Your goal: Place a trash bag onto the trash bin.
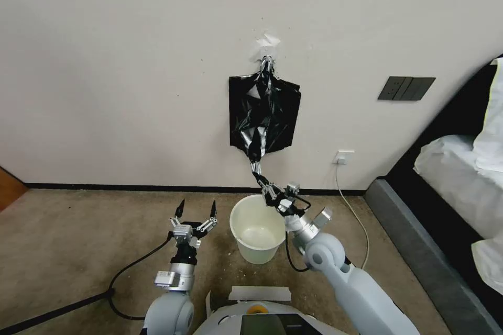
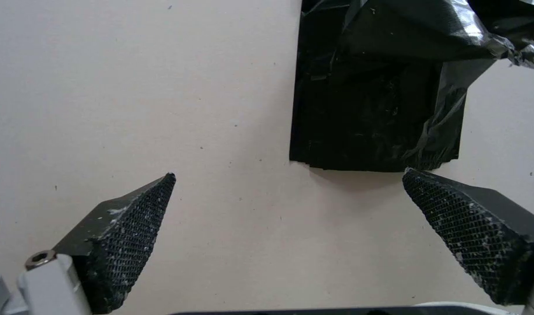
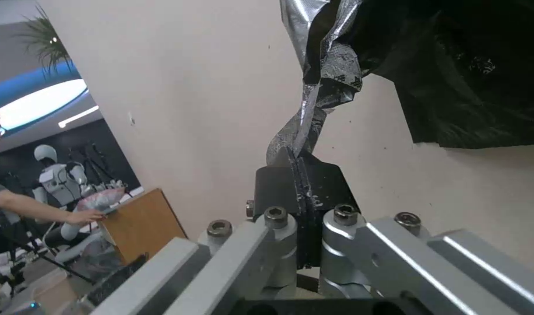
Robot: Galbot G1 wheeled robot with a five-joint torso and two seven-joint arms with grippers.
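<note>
Right hand [image 1: 268, 188] clamped on trash bag [image 1: 257, 138], stretched taut from wall clip [image 1: 266, 63] above trash bin [image 1: 258, 227]. Left hand [image 1: 197, 209] spread wide, empty, beside bin. Pulling-free step; next probably the right hand lets go.

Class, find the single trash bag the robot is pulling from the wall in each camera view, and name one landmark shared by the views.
Head view: trash bag centre, stretched to the right gripper.
Left wrist view: upper right corner.
Right wrist view: twisted strip in the shut fingers.
Shared landmark: bundle of black bags.
</note>
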